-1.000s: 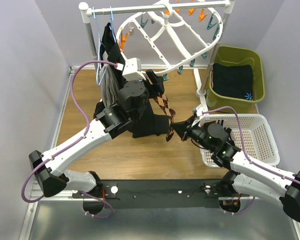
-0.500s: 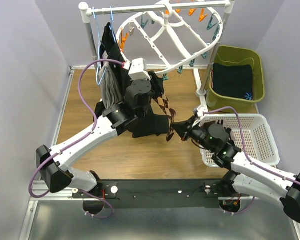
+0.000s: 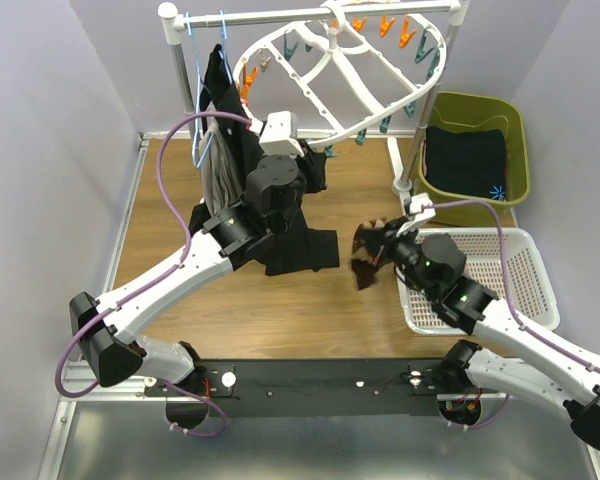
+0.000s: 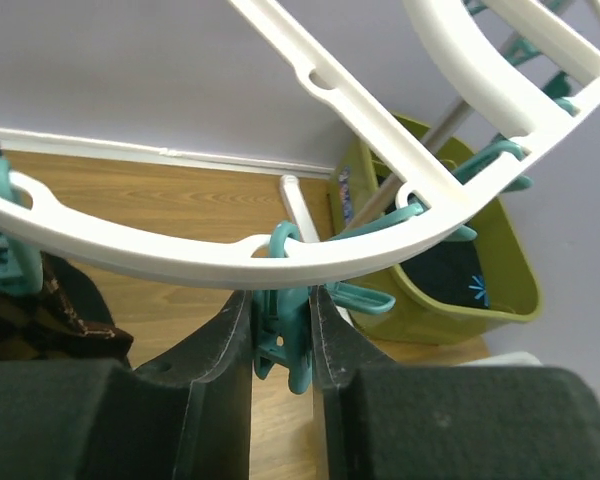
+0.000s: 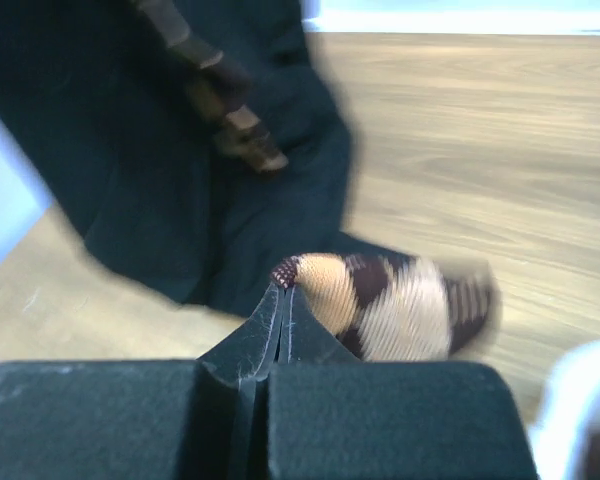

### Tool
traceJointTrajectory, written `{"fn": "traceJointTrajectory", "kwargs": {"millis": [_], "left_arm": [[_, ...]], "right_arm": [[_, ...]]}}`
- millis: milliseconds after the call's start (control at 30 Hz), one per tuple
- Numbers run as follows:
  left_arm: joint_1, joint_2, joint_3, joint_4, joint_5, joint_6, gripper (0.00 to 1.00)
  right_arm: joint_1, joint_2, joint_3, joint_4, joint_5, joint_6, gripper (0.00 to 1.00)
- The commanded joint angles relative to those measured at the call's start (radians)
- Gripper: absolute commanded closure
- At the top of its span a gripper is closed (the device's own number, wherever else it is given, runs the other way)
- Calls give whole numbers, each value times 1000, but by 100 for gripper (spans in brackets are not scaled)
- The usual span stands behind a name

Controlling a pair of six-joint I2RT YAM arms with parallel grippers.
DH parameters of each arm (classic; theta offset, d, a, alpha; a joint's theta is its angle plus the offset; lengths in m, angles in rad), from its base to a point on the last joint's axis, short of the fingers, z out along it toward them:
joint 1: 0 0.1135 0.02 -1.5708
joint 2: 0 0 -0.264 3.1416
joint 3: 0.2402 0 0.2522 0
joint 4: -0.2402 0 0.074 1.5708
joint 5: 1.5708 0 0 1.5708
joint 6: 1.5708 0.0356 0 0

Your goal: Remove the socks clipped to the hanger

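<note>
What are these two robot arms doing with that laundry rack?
They are taking socks off the white drying frame. The left claw is up at the frame's rim, squeezing a teal clip. The right claw is pinched shut on a brown diamond-patterned sock, which hangs free of the frame above the wooden table, beside the white basket.

The top camera sits high over the near edge and looks down on the whole wooden table (image 3: 280, 300). The left wrist camera is right under the white hanger (image 4: 310, 255), very near a teal clip (image 4: 285, 335), looking out and slightly down toward the green bin (image 4: 450, 315). The right wrist camera is low, near a diamond sock (image 5: 380, 305), facing the black garment (image 5: 130, 180). The top view shows the hanger, bin and garment too.
</note>
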Motion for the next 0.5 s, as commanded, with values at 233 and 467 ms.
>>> {"fn": "traceJointTrajectory", "kwargs": {"millis": [233,467], "left_arm": [[-76,76,278,-10,260,112,99],[-153,127,379,-52,253,122,99]], "right_arm": [[-150,109,365,-531,452,80,99],[-451,109,367,-639,336,109,99]]}}
